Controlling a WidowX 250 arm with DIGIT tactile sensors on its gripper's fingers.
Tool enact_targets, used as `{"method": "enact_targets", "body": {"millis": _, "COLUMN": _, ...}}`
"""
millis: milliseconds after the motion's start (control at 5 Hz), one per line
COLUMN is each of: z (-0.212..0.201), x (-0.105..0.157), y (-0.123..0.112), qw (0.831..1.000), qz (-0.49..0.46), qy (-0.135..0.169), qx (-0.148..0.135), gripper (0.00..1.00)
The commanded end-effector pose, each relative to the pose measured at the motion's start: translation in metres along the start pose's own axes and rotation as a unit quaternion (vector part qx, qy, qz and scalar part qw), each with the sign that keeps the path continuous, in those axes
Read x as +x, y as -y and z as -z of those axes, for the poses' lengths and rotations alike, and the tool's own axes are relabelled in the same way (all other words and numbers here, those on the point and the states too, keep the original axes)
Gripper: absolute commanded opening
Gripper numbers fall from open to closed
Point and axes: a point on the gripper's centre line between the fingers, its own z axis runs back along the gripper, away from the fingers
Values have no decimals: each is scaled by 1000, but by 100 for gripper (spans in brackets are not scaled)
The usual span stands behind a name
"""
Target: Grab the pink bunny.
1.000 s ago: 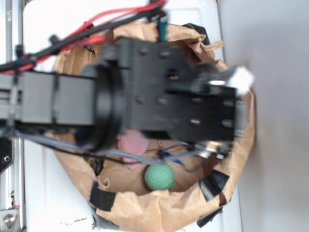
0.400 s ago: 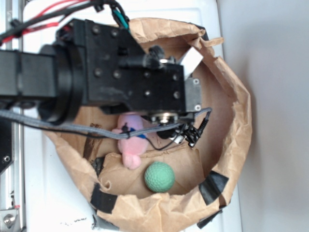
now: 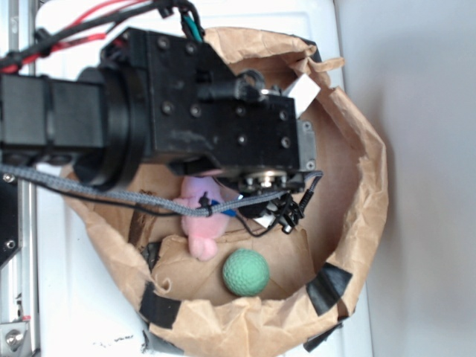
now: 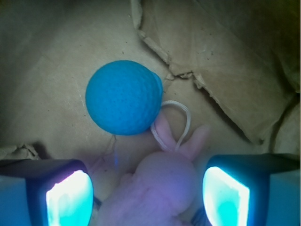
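Note:
The pink bunny lies on the brown paper floor of the bag, ears and thin white loop pointing toward the teal-blue ball. My gripper is open, one glowing fingertip on each side of the bunny's body, with gaps on both sides. In the exterior view the bunny shows only partly under the black wrist and a grey cable. The gripper's fingers are hidden there by the wrist body.
A crumpled brown paper bag with black tape patches rings the work area. A green ball lies inside near the bunny's lower end. The teal-blue ball touches the bunny's ear. A torn paper flap lies beyond.
The arm has swung left from over the bag's right side and then settled slightly right, with its wrist now above the bunny. The bunny and green ball have stayed put.

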Motion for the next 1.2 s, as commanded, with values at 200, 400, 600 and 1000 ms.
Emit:
{"method": "enact_targets", "body": {"millis": 200, "z": 23, "x": -24, "y": -8, "qw": 997, "qz": -19, "qy": 57, "qx": -44, "gripper": 100}}
{"method": "enact_targets", "body": {"millis": 400, "z": 48, "x": -31, "y": -5, "qw": 996, "qz": -48, "qy": 62, "qx": -37, "gripper": 0}}
{"method": "enact_targets", "body": {"millis": 600, "z": 72, "x": -30, "y": 0, "qw": 993, "qz": -60, "qy": 95, "qx": -36, "gripper": 0}}
{"method": "enact_targets", "body": {"millis": 1000, "z": 21, "x": -24, "y": -1, "qw": 996, "qz": -50, "qy": 55, "qx": -49, "gripper": 0}}
